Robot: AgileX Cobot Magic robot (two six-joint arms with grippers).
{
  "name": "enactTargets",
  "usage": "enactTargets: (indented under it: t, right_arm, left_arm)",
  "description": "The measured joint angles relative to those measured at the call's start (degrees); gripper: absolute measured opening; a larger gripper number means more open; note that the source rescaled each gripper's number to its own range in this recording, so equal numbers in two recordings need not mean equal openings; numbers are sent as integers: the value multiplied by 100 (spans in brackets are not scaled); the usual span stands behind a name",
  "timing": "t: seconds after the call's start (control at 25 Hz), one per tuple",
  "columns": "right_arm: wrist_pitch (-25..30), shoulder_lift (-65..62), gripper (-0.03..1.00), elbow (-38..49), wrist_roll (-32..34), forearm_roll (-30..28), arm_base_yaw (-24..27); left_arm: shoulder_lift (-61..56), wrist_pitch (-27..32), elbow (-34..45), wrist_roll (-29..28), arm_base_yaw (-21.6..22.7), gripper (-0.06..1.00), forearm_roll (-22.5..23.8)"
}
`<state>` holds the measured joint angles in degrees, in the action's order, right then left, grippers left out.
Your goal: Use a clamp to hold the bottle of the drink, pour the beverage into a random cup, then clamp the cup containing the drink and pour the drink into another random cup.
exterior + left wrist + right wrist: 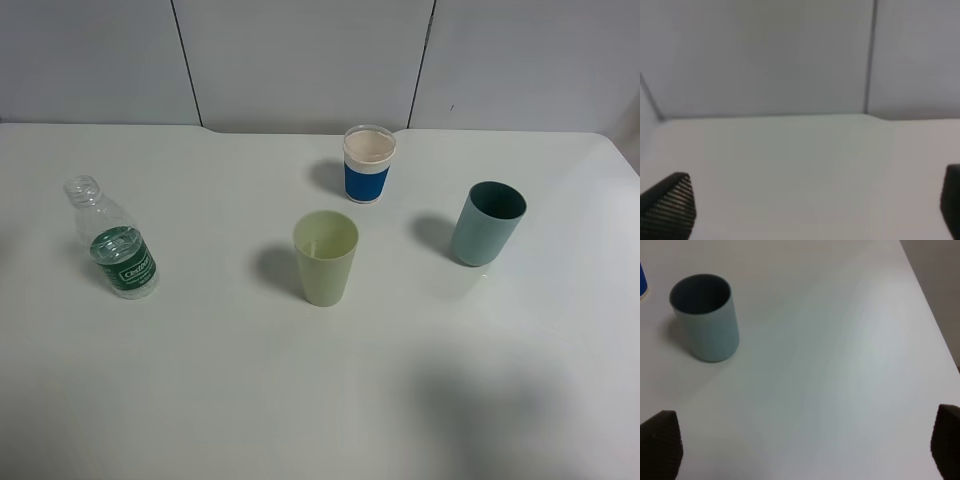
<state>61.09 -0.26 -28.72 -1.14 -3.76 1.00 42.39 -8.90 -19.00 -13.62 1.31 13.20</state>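
The bottle (118, 245) stands upright and uncapped at the left of the overhead frame, green label facing the camera, and it looks part full. Nothing crowds it, so a side-on grab is open to me. Toward the centre sits the pale green cup (325, 258). The blue-banded paper cup (369, 165) is above it in the frame and the teal tumbler (487, 223) out to the right. All three are mouth-up and well apart, which I judge leaves room to tilt over any one of them. My left gripper (810, 207) is spread wide over bare bench (300, 400) with nothing between its fingertips, and the bottle isn't in its wrist view. My right gripper (802, 445) is just as wide and empty, with the tumbler at the upper left of its view. No pour has begun. The left arm looks best placed to take the bottle.
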Motion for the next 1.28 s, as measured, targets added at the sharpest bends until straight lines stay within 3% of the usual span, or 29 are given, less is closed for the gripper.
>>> enactTargets:
  t: [0.04,0.12,0.4,0.52,0.84,1.08,1.12,1.16,1.24,1.28]
  right_arm:
    - [0,0,100,0,0,0,0]
    - [0,0,100,0,0,0,0]
    - [0,0,100,0,0,0,0]
    - [0,0,100,0,0,0,0]
    - [0,0,100,0,0,0,0]
    - [0,0,100,0,0,0,0]
    - [0,0,100,0,0,0,0]
    - [0,0,100,0,0,0,0]
    - [0,0,100,0,0,0,0]
    - [0,0,100,0,0,0,0]
  left_arm:
    - [0,0,0,0,0,100,0]
    - [-340,890,-478,329,0,100,-98]
    - [-1191,2760,-1354,1648,0,100,-850]
    - [-1553,3184,-1484,1802,0,100,-1002]
    - [-3495,4658,-1574,1362,0,100,-1082]
    - [-3960,5322,-1579,1279,0,100,-1077]
    - [-4183,5815,-1579,1131,0,100,-1019]
    - [-4183,5815,-1579,1131,0,100,-1019]
    - [-4268,6573,-1579,909,0,100,-861]
    - [-4268,6573,-1579,909,0,100,-861]
